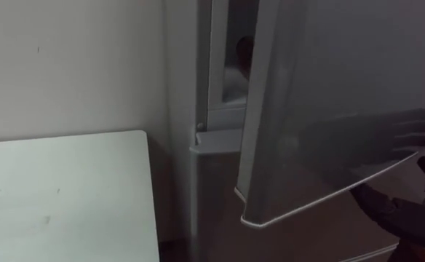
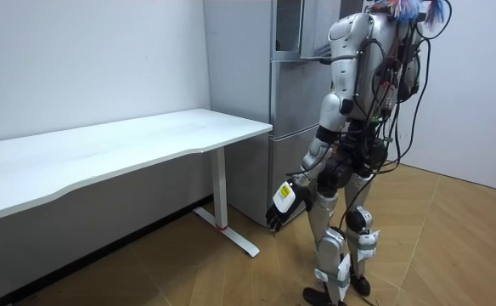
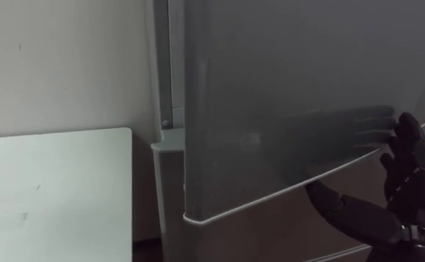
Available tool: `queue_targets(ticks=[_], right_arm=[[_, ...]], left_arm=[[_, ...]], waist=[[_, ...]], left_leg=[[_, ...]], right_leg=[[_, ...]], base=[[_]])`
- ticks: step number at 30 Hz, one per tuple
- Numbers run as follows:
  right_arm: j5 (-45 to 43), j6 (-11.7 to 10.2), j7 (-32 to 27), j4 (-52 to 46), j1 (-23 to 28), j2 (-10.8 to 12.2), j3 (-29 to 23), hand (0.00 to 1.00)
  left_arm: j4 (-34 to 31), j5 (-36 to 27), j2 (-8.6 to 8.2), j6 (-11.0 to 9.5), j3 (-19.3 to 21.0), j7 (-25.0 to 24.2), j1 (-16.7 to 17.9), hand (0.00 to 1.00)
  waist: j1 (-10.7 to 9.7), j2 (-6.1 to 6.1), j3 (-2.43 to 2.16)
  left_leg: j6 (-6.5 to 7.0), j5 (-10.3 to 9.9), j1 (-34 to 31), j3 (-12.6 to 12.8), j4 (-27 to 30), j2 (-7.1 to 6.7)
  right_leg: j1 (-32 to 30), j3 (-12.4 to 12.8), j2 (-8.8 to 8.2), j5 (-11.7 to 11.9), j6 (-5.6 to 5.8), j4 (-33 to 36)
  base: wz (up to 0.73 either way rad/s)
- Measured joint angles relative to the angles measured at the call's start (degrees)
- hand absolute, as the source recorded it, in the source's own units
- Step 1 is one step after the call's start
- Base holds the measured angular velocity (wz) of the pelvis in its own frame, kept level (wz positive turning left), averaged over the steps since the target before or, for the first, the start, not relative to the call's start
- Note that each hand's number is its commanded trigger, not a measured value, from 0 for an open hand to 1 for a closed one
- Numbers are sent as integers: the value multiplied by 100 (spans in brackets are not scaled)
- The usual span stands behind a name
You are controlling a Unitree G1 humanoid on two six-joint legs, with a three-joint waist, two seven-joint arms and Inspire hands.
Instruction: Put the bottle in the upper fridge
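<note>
The grey upper fridge door [image 3: 285,94] stands partly ajar, swung toward me. My right hand [image 3: 409,164] lies against its front near the lower right corner, fingers straight up on the face and thumb below the bottom edge; it is open. Through the gap [image 1: 234,65] beside the door I see a pale interior with a dark rounded shape [image 1: 244,49] that I cannot identify. In the room view I stand close before the fridge [image 2: 290,93], and my left hand [image 2: 279,204] hangs low at my side, fingers relaxed and holding nothing.
A white table [image 1: 60,196] stands against the wall just left of the fridge, its corner close to the lower fridge door [image 1: 216,196]. Wooden floor [image 2: 452,246] lies free behind and beside me.
</note>
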Motion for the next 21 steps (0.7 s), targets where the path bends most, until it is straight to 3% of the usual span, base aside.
queue_targets(ticks=[8,13,21], right_arm=[[-101,-65,185,-97,-289,90,288,0],[68,-342,794,-228,-579,122,746,0],[310,-389,1467,-248,-794,163,1055,0]], left_arm=[[6,147,28,-34,-107,1,19,0],[-38,225,35,-31,-107,-93,-11,0],[-39,261,26,-25,-126,-124,-65,0]], waist=[[102,0,-14],[163,-1,-27],[324,25,-19]], left_leg=[[-2,2,38,11,13,7],[-4,4,32,-64,21,48],[-4,5,0,-169,92,19]], right_leg=[[32,6,4,16,-24,1],[89,6,10,23,-34,-17],[139,-1,16,24,-35,-15]], base=[[-2],[6],[7]])
